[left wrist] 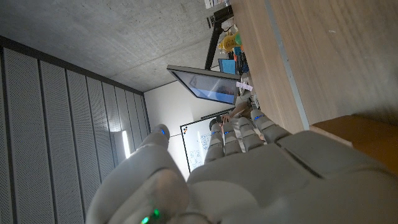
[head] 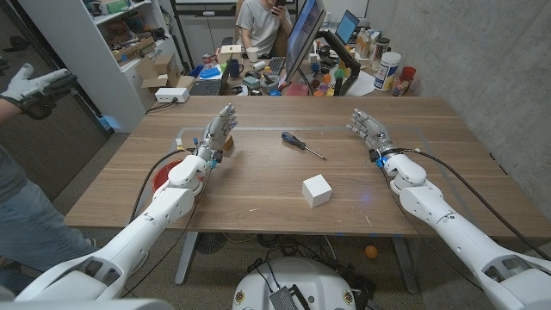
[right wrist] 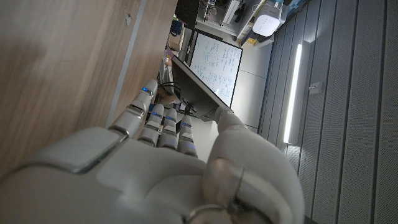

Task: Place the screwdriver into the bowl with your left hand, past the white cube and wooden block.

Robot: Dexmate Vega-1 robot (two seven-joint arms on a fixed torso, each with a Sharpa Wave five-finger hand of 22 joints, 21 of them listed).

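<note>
The screwdriver (head: 301, 145), dark handle and thin metal shaft, lies on the wooden table (head: 258, 185) at its far middle. A white cube (head: 317, 190) sits nearer the front, right of centre. My left hand (head: 217, 134) stands on the left with its fingers stretched out and apart, holding nothing; a small wooden block (head: 230, 141) sits right beside it and shows close by the left hand (left wrist: 249, 168) as the wooden block (left wrist: 360, 138). The red bowl (head: 162, 178) is at the table's left edge, partly hidden behind my left forearm. My right hand (head: 370, 129) stands empty at the far right, fingers extended (right wrist: 155, 121).
A monitor (head: 303, 39), a keyboard (head: 207, 86) and desk clutter stand just behind the table's far edge. A person (head: 263, 21) sits behind there. Another person's gloved hand (head: 39, 86) reaches in at the left.
</note>
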